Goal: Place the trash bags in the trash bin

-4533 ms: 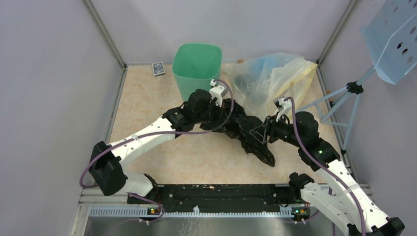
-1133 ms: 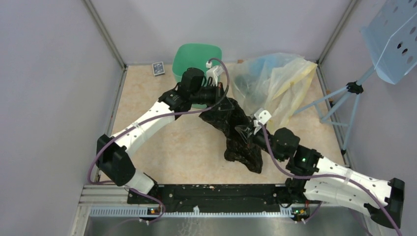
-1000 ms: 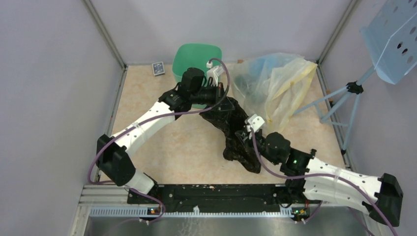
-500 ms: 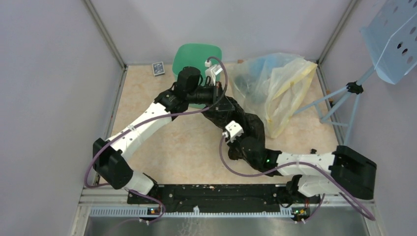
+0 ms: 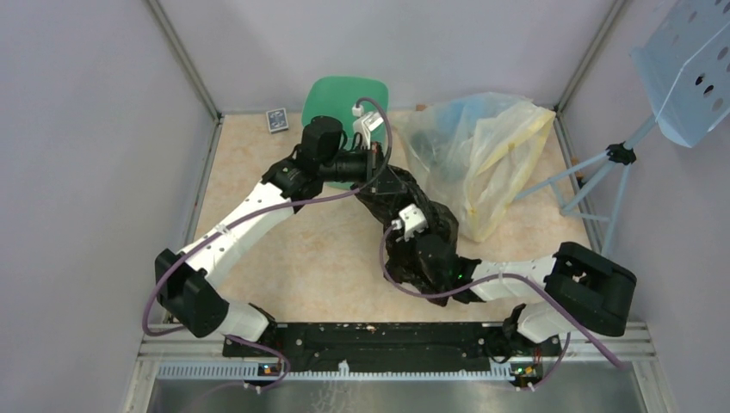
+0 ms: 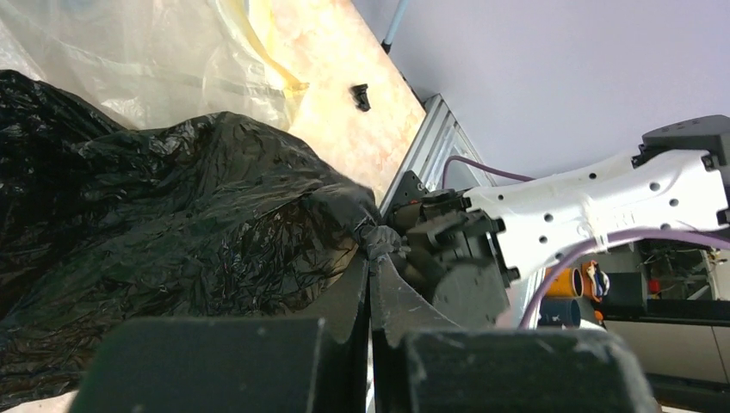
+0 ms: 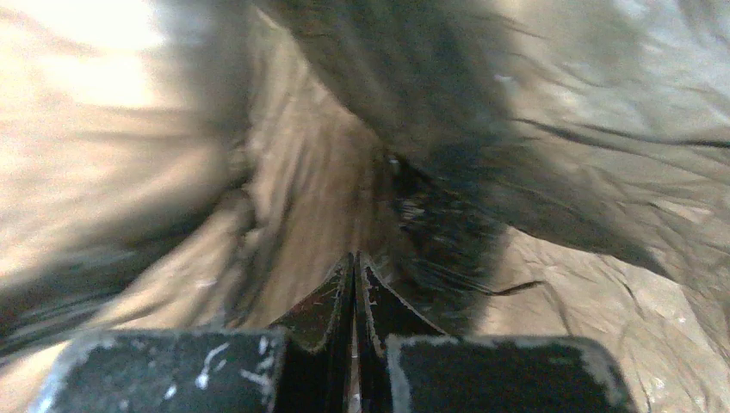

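The black trash bag (image 5: 411, 200) hangs crumpled in front of the mint-green trash bin (image 5: 343, 91), strung between both grippers. My left gripper (image 5: 380, 169) is shut on a pinch of the bag (image 6: 172, 206) just in front of the bin's near wall; the left wrist view shows its tips (image 6: 372, 248) clamping a twisted fold. My right gripper (image 5: 405, 245) is at the bag's lower end, partly hidden in the plastic. In the blurred right wrist view its jaws (image 7: 354, 258) are shut with thin bag film (image 7: 448, 155) stretched from the tips.
A heap of clear and yellowish plastic bags (image 5: 482, 146) lies right of the bin, also in the left wrist view (image 6: 129, 60). A blue stand (image 5: 620, 155) with a perforated panel (image 5: 689, 69) is at far right. A small card box (image 5: 276, 120) lies left of the bin.
My right gripper has shifted slightly left and come down lower, to the bag's lower end. My left gripper has risen slightly toward the bin with the upper end.
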